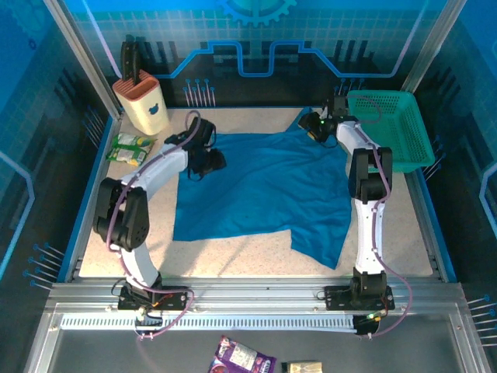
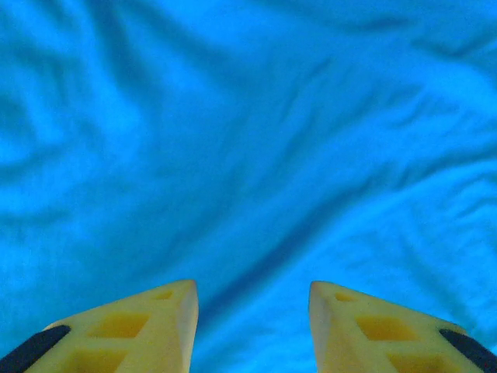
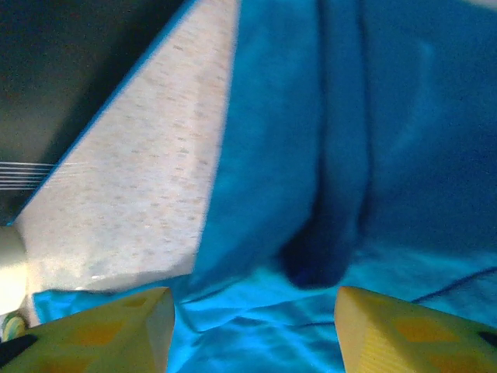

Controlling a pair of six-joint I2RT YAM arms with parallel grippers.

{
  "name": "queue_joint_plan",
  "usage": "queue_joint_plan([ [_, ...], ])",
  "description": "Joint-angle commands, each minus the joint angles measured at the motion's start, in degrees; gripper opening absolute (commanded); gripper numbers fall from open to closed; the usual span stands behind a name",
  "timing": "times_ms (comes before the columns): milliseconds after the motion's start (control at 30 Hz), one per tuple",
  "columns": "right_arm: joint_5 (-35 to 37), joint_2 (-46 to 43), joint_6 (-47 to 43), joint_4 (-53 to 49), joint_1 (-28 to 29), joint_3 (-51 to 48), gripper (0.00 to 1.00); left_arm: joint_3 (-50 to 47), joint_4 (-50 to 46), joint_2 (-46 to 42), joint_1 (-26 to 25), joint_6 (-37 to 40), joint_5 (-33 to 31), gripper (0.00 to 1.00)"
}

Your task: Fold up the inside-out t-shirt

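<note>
Left claw (image 2: 252,289) gapes over blue t-shirt (image 1: 264,186).

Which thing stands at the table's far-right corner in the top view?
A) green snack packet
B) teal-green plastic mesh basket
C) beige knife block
B: the teal-green plastic mesh basket stands at the far right, just past the plain medium-blue cloth t-shirt.

- Left arm (image 1: 159,165) and right arm (image 1: 366,225): white links, black joints.
- Purple cables (image 1: 115,208) run along both.
- Bases (image 1: 155,298): black, with plates.
- Fingers (image 2: 147,326): yellow wedges, recessed pockets, black pads at the outer edges.
</note>
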Motion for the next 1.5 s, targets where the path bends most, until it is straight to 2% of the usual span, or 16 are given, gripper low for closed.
queue_joint_plan([
  [0,0.62,1.4,3.13,0.43,0.04,2.29,0.57,-6.73,0.84,-5.24,-1.63,-3.48,-1.02,0.43],
  [67,0.03,2.36,3.7,1.09,0.17,2.91,0.54,-10.36,1.2,-7.46,-2.57,-4.68,-1.35,0.43],
  [267,-1.36,3.86,4.82,2.95,0.77,3.69,0.35,-17.05,0.67,-12.41,-3.97,-6.84,-2.46,0.43],
  [467,-1.8,2.41,5.87,5.38,1.78,4.03,0.0,-19.11,-1.5,-16.09,-4.32,-7.39,-3.54,0.42],
  [633,-1.77,3.64,9.7,16.67,3.56,6.61,0.0,-20.24,-4.26,-19.46,-4.47,-7.55,-4.38,0.42],
  [800,-0.14,15.63,13.76,26.69,5.67,20.6,0.0,-24.41,-6.75,-24.22,-4.67,-9.36,-5.11,0.42],
  [833,-0.36,18.79,14.98,28.39,5.78,24.27,0.1,-25.55,-7.23,-25.38,-4.61,-10.02,-5.41,0.42],
  [900,-1.03,23.01,17.12,30.36,5.85,30.05,0.5,-27.59,-7.77,-27.65,-4.67,-11.15,-5.43,0.43],
  [933,-1.86,24.04,17.87,30.56,5.63,32.01,0.61,-28.48,-8.15,-28.73,-4.67,-11.72,-5.51,0.43],
  [967,-2.58,23.86,18.23,30.78,5.46,32.24,0.65,-29.22,-8.3,-29.56,-4.63,-12.04,-5.56,0.43],
  [1033,-3.46,19.92,17.24,30.76,5.05,28.2,0.67,-30.58,-8.18,-30.97,-4.67,-12.69,-5.61,0.43],
  [1167,-3.38,7.96,12.21,32.16,4.25,12.24,0.69,-31.68,-6.12,-30.21,-4.67,-12.32,-5.37,0.43],
  [1333,-6.64,-2.14,8.96,30.44,1.57,-1.63,0.68,-29.75,-1.53,-23.39,-4.33,-9.81,-4.31,0.43],
  [1467,-7.7,-6.76,5.62,26.04,-0.59,-9.9,0.67,-26.27,-0.25,-16.46,-3.02,-6.81,-4.79,0.43],
])
